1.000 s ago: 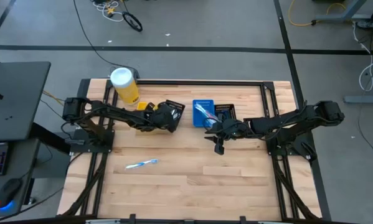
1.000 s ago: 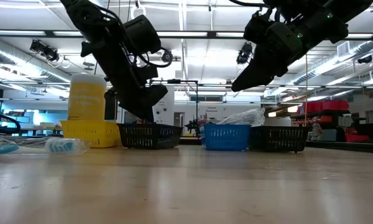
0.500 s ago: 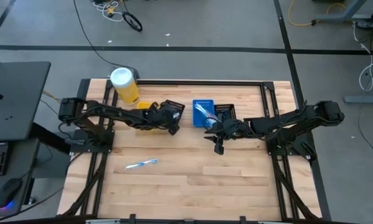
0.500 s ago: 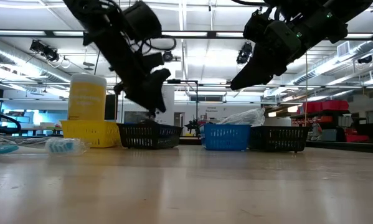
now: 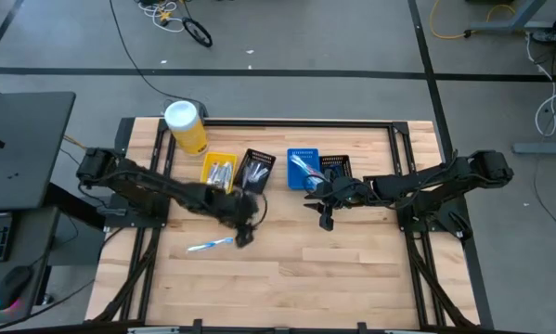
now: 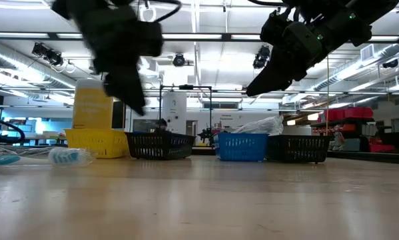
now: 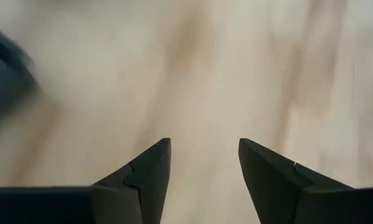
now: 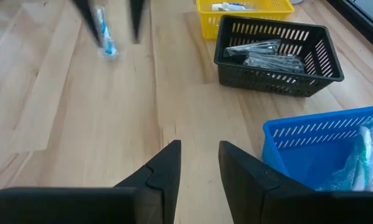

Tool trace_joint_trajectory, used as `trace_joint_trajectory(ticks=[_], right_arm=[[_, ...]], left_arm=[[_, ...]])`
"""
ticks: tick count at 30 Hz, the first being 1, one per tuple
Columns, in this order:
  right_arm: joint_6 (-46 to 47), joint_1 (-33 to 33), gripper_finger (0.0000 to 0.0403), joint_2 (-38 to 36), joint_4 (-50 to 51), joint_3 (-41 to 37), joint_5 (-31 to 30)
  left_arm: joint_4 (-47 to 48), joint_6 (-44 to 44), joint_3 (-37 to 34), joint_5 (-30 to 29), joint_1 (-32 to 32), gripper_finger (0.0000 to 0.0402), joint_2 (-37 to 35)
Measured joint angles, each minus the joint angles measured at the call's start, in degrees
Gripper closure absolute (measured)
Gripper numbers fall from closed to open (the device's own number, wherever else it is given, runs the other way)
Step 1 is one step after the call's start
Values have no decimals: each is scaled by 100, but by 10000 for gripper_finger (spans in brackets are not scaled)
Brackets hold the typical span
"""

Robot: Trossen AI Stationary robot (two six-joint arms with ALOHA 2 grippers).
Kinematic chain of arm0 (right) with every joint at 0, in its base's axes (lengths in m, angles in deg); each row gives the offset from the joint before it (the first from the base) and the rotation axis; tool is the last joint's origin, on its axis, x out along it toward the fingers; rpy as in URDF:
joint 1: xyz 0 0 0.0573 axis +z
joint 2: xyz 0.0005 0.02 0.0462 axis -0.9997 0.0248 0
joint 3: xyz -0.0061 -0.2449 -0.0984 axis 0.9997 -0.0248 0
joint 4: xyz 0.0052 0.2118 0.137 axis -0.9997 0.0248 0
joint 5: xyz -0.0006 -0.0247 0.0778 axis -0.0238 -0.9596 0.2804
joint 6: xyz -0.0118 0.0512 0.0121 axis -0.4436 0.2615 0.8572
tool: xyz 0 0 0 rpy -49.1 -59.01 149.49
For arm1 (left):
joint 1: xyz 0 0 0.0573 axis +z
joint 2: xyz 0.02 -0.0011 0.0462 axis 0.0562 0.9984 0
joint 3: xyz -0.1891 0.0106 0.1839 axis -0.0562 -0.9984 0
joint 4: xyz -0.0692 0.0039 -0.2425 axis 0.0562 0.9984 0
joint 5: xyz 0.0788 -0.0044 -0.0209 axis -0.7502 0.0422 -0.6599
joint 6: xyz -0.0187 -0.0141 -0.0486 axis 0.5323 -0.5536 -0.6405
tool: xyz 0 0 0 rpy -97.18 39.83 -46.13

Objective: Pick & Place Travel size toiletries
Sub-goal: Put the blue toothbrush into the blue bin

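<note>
1. The toothbrush (image 5: 211,245), light blue and clear-wrapped, lies alone on the bare wood of the table (image 5: 333,269), well in front of the row of bins; it looks to be the one item not yet sorted.
2. The left gripper (image 5: 244,233) hovers just beside the toothbrush's end, its fingers (image 7: 150,171) spread apart with nothing between them, apparently poised to come down on it.
3. The right gripper (image 5: 327,221) hangs in front of the blue bin (image 5: 303,170), fingers (image 8: 167,168) partly apart and empty, seemingly waiting.
4. The yellow bin (image 5: 217,171) holds small tubes, the black bin (image 5: 257,170) dark wrapped pieces, and the blue bin clear-wrapped brushes, which suggests sorting by kind.
5. No brand, label or writing can be read on any of the items, including on the yellow canister (image 5: 187,127).
</note>
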Motion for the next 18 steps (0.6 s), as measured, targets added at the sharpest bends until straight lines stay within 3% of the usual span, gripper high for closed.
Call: trace_joint_trajectory(ticks=[9,13,18], right_arm=[[0,0,285,0,-13,0,-2],[0,2,285,0,-13,0,-2],[0,2,285,0,-13,0,-2]], left_arm=[[1560,-1272,-13,-182,-1270,205,13],[1518,-1509,-249,-865,-1494,205,15],[914,-1677,-656,-817,-1498,205,15]])
